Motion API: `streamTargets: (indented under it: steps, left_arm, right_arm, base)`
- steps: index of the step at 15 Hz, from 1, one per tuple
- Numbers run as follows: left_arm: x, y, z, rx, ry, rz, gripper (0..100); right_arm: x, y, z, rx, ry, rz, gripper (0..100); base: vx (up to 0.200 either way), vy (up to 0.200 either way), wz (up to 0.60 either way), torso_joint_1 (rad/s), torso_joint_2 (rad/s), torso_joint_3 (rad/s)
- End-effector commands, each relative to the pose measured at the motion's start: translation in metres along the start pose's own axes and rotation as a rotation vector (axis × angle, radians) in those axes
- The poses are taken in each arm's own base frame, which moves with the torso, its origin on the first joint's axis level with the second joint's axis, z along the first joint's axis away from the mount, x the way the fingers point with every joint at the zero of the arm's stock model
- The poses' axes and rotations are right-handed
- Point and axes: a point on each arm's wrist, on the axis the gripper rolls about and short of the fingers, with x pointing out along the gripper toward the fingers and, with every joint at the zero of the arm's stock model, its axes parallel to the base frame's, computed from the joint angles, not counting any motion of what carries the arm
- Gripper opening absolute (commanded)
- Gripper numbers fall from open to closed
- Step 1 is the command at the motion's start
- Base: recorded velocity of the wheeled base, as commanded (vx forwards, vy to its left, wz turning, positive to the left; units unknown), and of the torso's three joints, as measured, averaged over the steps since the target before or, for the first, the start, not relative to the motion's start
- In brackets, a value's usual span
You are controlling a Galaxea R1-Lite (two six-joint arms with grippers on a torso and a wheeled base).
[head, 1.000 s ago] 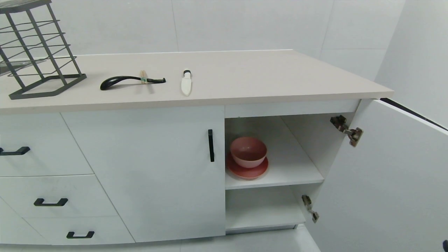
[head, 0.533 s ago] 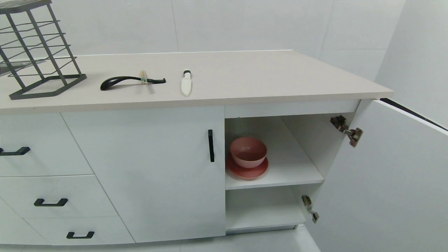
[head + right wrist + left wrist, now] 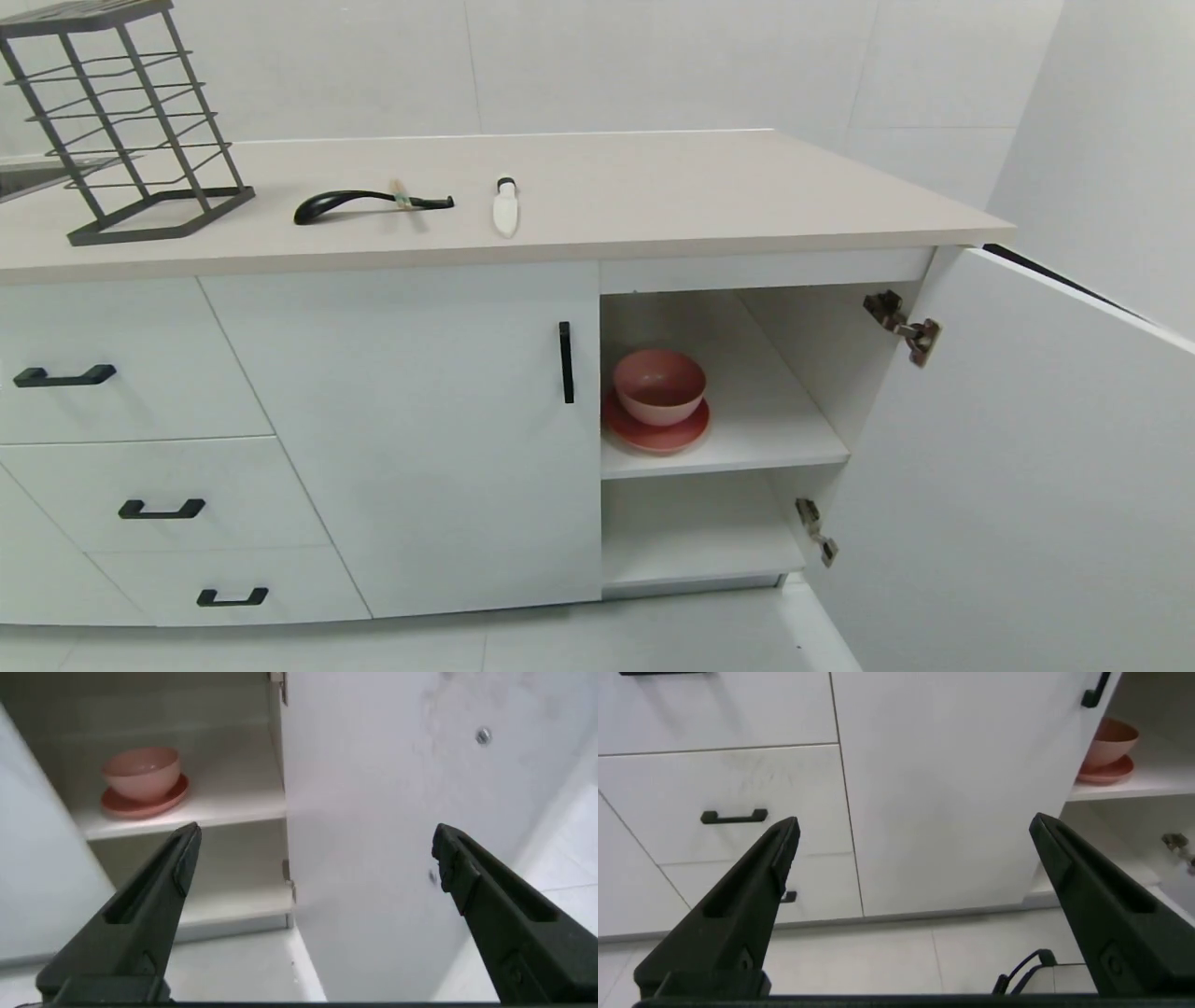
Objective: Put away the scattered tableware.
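A black ladle (image 3: 359,201) lies on the beige countertop (image 3: 653,196), with a pair of chopsticks (image 3: 403,194) across its handle. A white spoon with a black tip (image 3: 505,208) lies just to their right. In the open cabinet, a pink bowl (image 3: 658,385) sits on a red plate (image 3: 655,435) on the upper shelf; both also appear in the wrist views as bowl (image 3: 141,771) and plate (image 3: 1106,770). My left gripper (image 3: 915,831) is open, low in front of the closed door. My right gripper (image 3: 313,835) is open, facing the open cabinet.
A dark wire rack (image 3: 121,121) stands at the countertop's left end. The cabinet's right door (image 3: 1027,467) is swung wide open toward me. Drawers with black handles (image 3: 161,509) fill the left side. The lower shelf (image 3: 695,541) is bare.
The head camera has shifted, so the whole scene sits a little higher and farther than before. The tableware keeps its place on the counter.
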Motion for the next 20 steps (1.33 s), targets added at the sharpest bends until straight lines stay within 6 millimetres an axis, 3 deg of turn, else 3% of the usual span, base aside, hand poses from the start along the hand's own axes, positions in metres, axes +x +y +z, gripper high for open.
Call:
streamTargets:
  steps: [1, 3, 7, 8, 14, 18, 20]
  left_arm:
    - [0.0000, 0.0000, -0.0001, 0.000, 0.001, 0.000, 100]
    - [0.0000, 0.0000, -0.0001, 0.000, 0.001, 0.000, 100]
    - [0.0000, 0.0000, 0.0000, -0.001, -0.001, 0.001, 100]
    - [0.0000, 0.0000, 0.0000, -0.001, -0.001, 0.001, 100]
    - [0.0000, 0.0001, 0.0000, -0.001, -0.001, 0.003, 100]
    - [0.0000, 0.0001, 0.0000, -0.001, -0.001, 0.003, 100]
    - [0.0000, 0.0001, 0.0000, -0.003, -0.001, 0.005, 100]
  right_arm:
    - [0.0001, 0.0000, 0.0000, 0.001, 0.000, 0.000, 100]
    - [0.0001, 0.0000, 0.0000, -0.002, 0.000, 0.000, 100]
    - [0.0001, 0.0000, -0.0002, 0.001, 0.001, 0.002, 100]
    - [0.0001, 0.0000, -0.0002, 0.001, 0.001, 0.002, 0]
    - [0.0001, 0.0000, -0.0002, 0.001, 0.001, 0.002, 0]
    - [0.0000, 0.0000, -0.0002, 0.001, 0.000, 0.002, 0]
    - [0.0001, 0.0000, 0.0000, 0.001, 0.000, 0.002, 0]
  base:
    - [-0.200, 0.000, 0.00, -0.002, 0.01, 0.002]
    - [-0.200, 0.000, 0.00, 0.000, 0.00, 0.005]
    - [-0.100, -0.200, 0.00, 0.002, 0.00, 0.001]
    - [0.000, -0.200, 0.00, -0.007, 0.00, 0.002]
    - [0.000, -0.200, 0.00, 0.002, 0.00, 0.002]
    - [-0.200, 0.000, 0.00, 0.005, 0.01, 0.001]
    - [0.000, -0.200, 0.00, 0.005, 0.00, 0.012]
